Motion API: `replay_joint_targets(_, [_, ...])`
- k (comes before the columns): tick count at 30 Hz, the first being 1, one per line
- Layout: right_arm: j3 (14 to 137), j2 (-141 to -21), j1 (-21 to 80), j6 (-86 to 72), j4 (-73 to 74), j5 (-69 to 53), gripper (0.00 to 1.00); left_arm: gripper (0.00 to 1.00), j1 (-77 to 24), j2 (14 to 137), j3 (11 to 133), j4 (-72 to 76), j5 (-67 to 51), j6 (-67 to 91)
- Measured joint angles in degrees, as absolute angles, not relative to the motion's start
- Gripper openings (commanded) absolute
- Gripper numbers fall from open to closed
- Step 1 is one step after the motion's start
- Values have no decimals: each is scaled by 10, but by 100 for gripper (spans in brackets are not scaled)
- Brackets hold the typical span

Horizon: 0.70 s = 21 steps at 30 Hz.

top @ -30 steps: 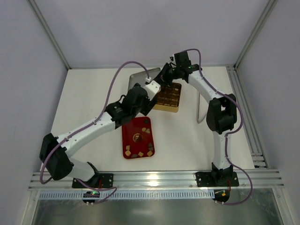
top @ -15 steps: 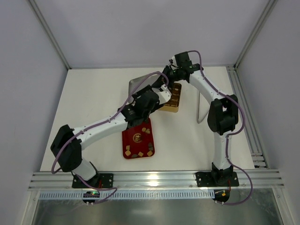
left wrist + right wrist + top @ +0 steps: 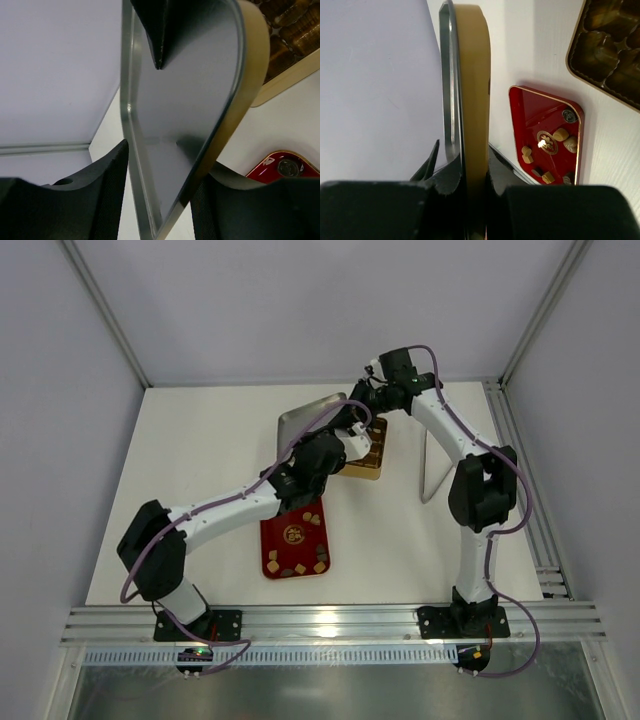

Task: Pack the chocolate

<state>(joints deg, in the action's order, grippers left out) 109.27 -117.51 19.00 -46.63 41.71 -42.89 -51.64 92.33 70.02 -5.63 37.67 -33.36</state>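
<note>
The chocolate lies as a handful of small tan and dark pieces on a red tray, gathered mostly at its near end. The tray sits flat on the white tabletop. Just beyond it stands the square gold tin, where the glossy brown grid compartments look empty. To the tin's left a gold lid with a silvery inside is raised on edge. The right gripper is closed on the lid's rim, one finger on each face. The left gripper straddles the same lid with its fingers apart on either side. I cannot tell whether they press on it.
</note>
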Motion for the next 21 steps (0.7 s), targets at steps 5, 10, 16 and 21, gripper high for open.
replay_joint_targets(5, [1087, -1158, 190, -467, 416, -437, 4, 22, -516, 930, 693, -30, 385, -343])
replay_joint_targets(10, [1082, -1156, 190, -475, 410, -437, 15, 0, -527, 942, 687, -20, 394, -377])
replay_joint_targets(16, [1066, -1145, 186, -468, 407, -435, 62, 0, -523, 943, 692, -10, 384, -372])
replay_joint_targets(21, [1003, -1085, 168, -481, 352, -419, 81, 0, -519, 943, 722, -20, 360, -347])
